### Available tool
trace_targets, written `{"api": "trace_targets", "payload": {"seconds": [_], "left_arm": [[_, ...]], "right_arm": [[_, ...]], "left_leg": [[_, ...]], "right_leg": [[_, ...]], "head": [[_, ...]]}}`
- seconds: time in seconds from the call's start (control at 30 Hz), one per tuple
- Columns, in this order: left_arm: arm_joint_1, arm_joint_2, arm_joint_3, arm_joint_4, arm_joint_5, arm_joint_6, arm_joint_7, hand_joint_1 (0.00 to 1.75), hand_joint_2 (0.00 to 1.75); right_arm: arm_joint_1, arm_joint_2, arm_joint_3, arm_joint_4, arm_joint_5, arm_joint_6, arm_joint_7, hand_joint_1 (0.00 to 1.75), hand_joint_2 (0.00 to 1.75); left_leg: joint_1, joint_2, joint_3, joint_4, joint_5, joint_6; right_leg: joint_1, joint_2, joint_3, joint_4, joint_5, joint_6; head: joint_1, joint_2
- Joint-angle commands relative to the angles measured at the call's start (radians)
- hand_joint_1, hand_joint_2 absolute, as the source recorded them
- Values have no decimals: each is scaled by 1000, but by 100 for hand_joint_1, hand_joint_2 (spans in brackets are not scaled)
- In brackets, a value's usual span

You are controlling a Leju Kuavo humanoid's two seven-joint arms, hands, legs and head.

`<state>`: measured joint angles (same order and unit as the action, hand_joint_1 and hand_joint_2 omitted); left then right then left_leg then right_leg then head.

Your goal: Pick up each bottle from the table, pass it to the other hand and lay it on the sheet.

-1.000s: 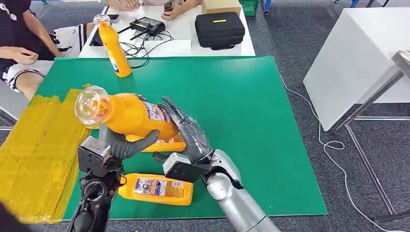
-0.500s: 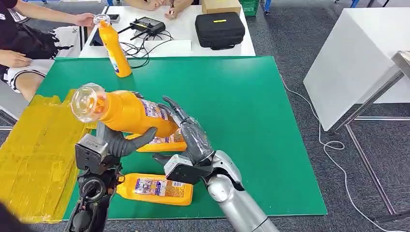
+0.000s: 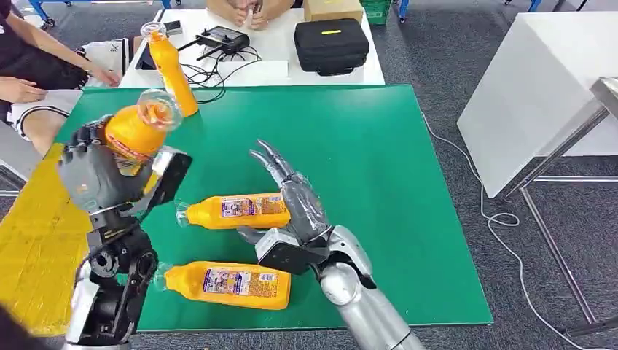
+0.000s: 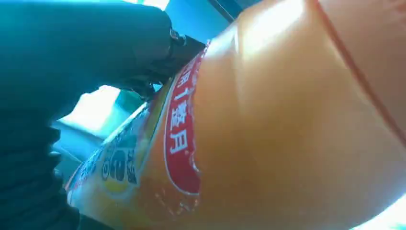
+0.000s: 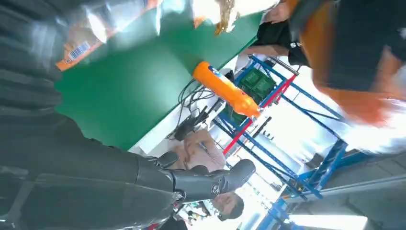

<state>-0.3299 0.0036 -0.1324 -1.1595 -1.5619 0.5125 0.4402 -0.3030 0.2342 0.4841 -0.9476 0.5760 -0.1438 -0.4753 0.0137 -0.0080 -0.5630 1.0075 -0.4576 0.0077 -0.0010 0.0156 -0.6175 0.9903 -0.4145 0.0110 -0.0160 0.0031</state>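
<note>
Green matting covers the tabletop (image 3: 364,182), with a yellow taped sheet (image 3: 33,248) at its left edge. Left hand (image 3: 95,175) grips an orange plastic bottle with a clear cap (image 3: 135,127) raised above the sheet. Right hand (image 3: 291,200) hovers with fingers (image 3: 266,157) spread wide, holding nothing. Two more orange bottles (image 3: 233,211) lie on the matting; another orange bottle (image 3: 171,73) stands at the far edge.

The green table (image 3: 364,168) carries a yellow sheet (image 3: 36,240), two lying bottles (image 3: 235,210) (image 3: 227,283) beside the right hand (image 3: 291,208), and one upright bottle (image 3: 171,69) beyond.
</note>
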Motion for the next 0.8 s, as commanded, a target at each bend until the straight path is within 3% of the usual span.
{"api": "trace_targets", "payload": {"seconds": [0.03,0.2,0.4,0.7,0.8], "left_arm": [[-415,235,-24,809,-9,-87,19,175,175],[-408,226,-26,807,-9,-82,25,175,175],[-407,225,-17,809,-9,-104,36,175,175],[-417,273,52,875,0,-155,-19,175,175],[-412,283,21,880,-9,-180,12,175,175]], "right_arm": [[-22,-49,-3,-17,-6,-10,15,0,175],[-22,-47,-2,-16,-6,-11,14,0,175],[-23,-47,-1,-13,-7,-11,13,0,175],[-26,-43,-1,9,-15,-19,6,0,175],[-27,-42,2,12,-17,-18,3,0,175]], "left_leg": [[0,-3,4,-1,1,-1],[2,5,5,-2,1,-2],[1,2,1,-1,1,-3],[2,4,0,-1,1,-3],[2,3,3,-1,1,-3]], "right_leg": [[0,-4,4,-1,0,0],[2,3,4,-1,1,-3],[2,2,1,1,1,-3],[2,4,-1,1,2,-3],[2,2,2,0,1,-3]], "head": [[0,0],[1,0],[0,0],[0,0],[0,0]]}}
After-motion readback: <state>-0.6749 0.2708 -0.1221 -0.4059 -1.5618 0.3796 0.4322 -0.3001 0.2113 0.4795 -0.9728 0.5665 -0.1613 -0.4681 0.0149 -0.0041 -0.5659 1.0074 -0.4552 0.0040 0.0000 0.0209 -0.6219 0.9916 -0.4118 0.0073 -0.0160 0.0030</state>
